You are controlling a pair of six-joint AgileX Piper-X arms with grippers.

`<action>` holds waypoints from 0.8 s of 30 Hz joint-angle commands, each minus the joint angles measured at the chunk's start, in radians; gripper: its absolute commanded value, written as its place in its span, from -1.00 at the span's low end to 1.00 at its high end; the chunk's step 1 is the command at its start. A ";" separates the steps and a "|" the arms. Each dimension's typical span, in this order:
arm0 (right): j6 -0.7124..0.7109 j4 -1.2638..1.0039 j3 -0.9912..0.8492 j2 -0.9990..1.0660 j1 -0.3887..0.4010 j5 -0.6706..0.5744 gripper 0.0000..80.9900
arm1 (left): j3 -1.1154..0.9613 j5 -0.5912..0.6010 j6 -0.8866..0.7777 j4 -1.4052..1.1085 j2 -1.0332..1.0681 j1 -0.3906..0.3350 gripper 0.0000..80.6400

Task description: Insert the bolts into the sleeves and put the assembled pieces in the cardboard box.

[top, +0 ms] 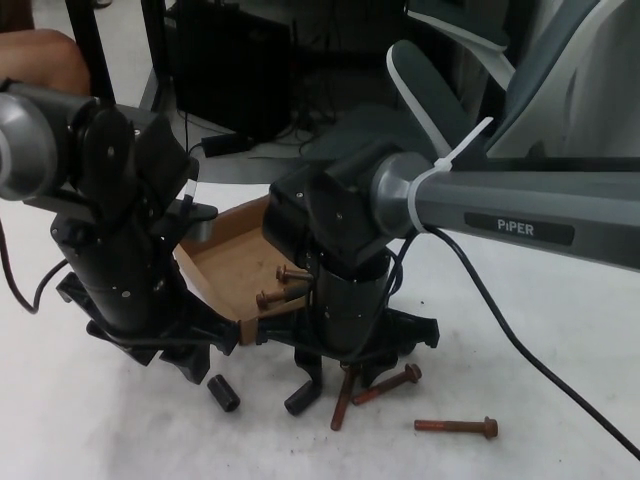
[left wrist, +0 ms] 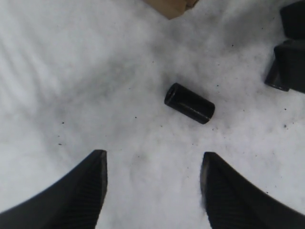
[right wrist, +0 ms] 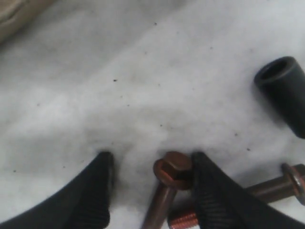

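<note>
Left gripper [left wrist: 153,157] hangs low over the white bench [left wrist: 71,86], fingers spread wide with nothing between them. A short black cylindrical sleeve [left wrist: 189,103] lies on its side just ahead of the gap, touching neither finger.

Over to the right gripper [right wrist: 151,160]: fingers apart here too. A copper-coloured hex-head bolt [right wrist: 171,171] lies between them, its head against one finger [right wrist: 214,191] and clear of the other. A second copper bolt [right wrist: 281,183] lies just beside it, and a second black sleeve [right wrist: 283,88] rests near, its open end showing.

From the high view, the brown cardboard box [top: 235,265] sits between the two arms. Two copper pieces [top: 295,272] lie inside it near the right arm, and whether they carry sleeves I cannot tell. A third loose bolt [top: 457,427] lies on the bench, well apart to the right.
</note>
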 commanded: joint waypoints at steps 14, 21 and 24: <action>-0.094 -0.044 0.025 0.054 0.003 -0.040 -0.34 | -0.002 0.000 0.001 0.006 -0.017 0.002 0.36; -0.199 -0.080 0.025 0.054 0.003 -0.025 -0.98 | -0.002 0.000 0.001 0.006 -0.017 0.002 0.36; -0.266 -0.113 0.025 0.054 -0.003 -0.021 -0.99 | -0.002 0.000 0.001 0.006 -0.017 0.002 0.36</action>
